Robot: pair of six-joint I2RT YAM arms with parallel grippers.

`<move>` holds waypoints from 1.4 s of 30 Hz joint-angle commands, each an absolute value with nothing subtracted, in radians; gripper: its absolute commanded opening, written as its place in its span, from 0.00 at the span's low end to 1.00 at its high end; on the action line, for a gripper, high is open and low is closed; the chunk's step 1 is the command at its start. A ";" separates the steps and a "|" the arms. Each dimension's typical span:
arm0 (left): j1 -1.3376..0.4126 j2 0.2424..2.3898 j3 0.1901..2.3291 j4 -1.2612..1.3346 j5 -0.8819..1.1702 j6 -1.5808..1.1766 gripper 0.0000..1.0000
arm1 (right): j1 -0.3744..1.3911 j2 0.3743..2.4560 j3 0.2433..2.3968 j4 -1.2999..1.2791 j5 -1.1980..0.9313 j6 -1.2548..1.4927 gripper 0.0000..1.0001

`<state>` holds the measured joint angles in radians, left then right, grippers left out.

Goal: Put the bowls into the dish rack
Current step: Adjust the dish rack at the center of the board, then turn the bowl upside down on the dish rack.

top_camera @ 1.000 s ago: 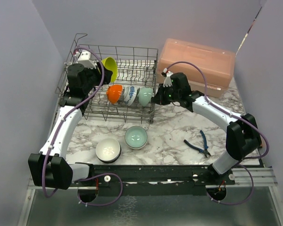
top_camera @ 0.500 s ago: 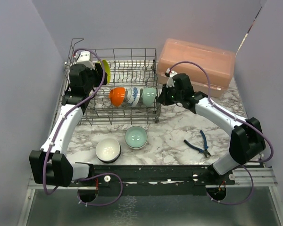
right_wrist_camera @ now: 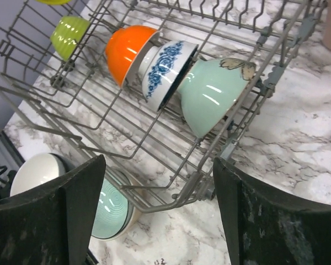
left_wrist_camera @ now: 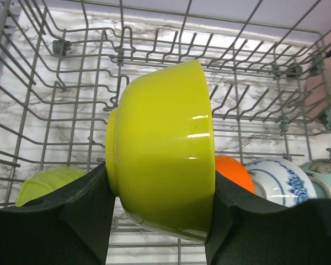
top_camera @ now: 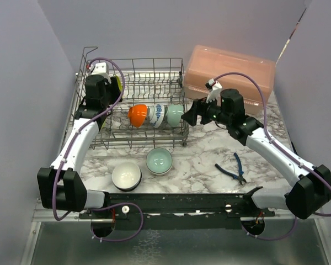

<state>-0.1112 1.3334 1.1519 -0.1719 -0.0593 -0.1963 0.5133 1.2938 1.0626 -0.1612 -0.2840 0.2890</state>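
Left gripper extended over dish rack, clamping lime bowl

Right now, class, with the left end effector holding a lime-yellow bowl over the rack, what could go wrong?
1. The left end effector grips the lime-yellow bowl at foot and rim; it may slip and strike the orange bowl or the dish rack.
2. The right end effector sits close to the pale teal bowl at the rack's edge; a stray move could knock it.
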 commanded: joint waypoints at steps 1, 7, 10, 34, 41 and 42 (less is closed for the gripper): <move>-0.105 1.349 1.207 -0.197 -0.179 -0.143 0.00 | 0.509 1.270 1.006 -0.087 -0.366 0.332 0.85; -0.105 1.377 1.220 -0.225 -0.285 -0.098 0.00 | 0.509 1.253 0.969 -0.063 -0.381 0.345 0.94; -0.105 1.399 1.224 -0.234 -0.341 -0.050 0.00 | 0.509 1.255 0.967 -0.070 -0.384 0.343 0.95; -0.074 1.615 1.335 -0.259 -0.531 0.065 0.00 | 0.510 1.202 0.927 -0.066 -0.374 0.312 1.00; -0.062 1.680 1.378 -0.272 -0.533 0.064 0.00 | 0.510 1.206 0.921 -0.072 -0.386 0.305 1.00; -0.062 1.689 1.386 -0.274 -0.537 0.062 0.00 | 0.510 1.208 0.917 -0.067 -0.387 0.306 1.00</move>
<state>-0.0727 1.6516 1.3327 -0.2790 -0.4992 0.0536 0.5129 1.2152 0.9367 -0.0757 -0.3748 0.3206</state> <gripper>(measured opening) 0.564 0.997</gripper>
